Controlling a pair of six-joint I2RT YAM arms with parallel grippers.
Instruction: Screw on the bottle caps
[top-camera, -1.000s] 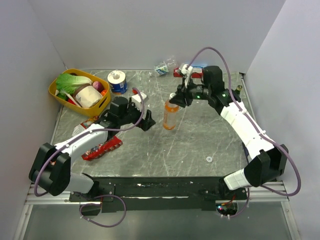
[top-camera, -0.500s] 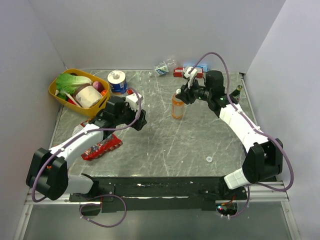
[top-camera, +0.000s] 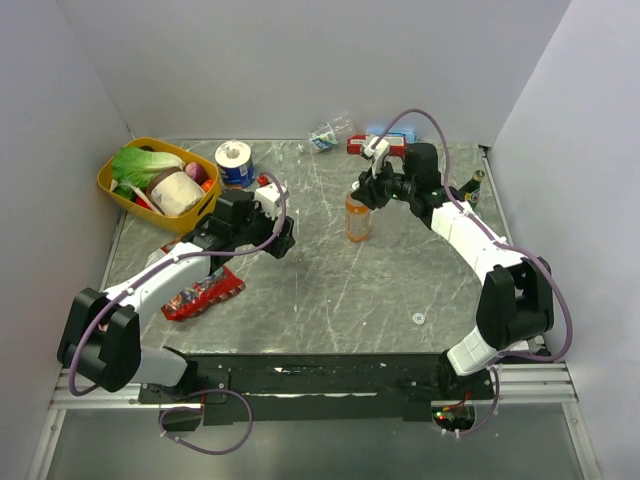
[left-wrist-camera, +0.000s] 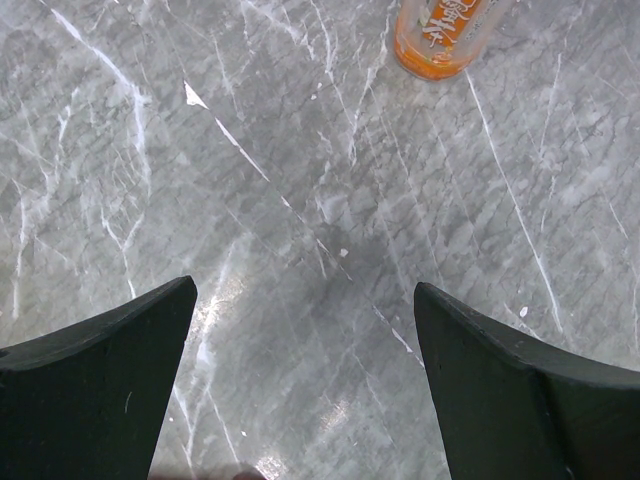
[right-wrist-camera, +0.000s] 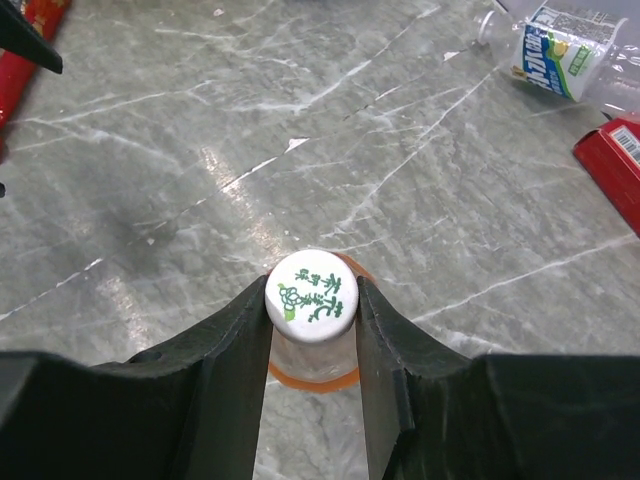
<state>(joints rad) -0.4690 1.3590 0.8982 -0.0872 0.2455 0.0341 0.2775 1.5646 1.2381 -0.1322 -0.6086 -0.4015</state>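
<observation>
Right gripper (right-wrist-camera: 312, 292) is clamped on the white cap (right-wrist-camera: 312, 303) with green print. One finger presses each side of it, and the cap sits on top of the orange drink bottle (top-camera: 357, 224). That bottle stands upright on the grey marble table (left-wrist-camera: 300, 150), directly under the right gripper. We can't tell from these views how far the cap is threaded on. Left gripper (left-wrist-camera: 304, 290) has its fingers spread wide apart with nothing between them, only bare table below. From the left gripper, the base of the orange bottle is ahead and a bit to the right, well apart. The water bottle (right-wrist-camera: 560, 45) with the blue-white label lies on its side, ahead and to the right of the right gripper and not touching it. Nearer on that same side is the corner of a red box (right-wrist-camera: 612, 165). Far behind the right gripper, near that arm's base, a small white round piece (top-camera: 418, 318) lies flat. It's too small for us to call it a cap for sure.
</observation>
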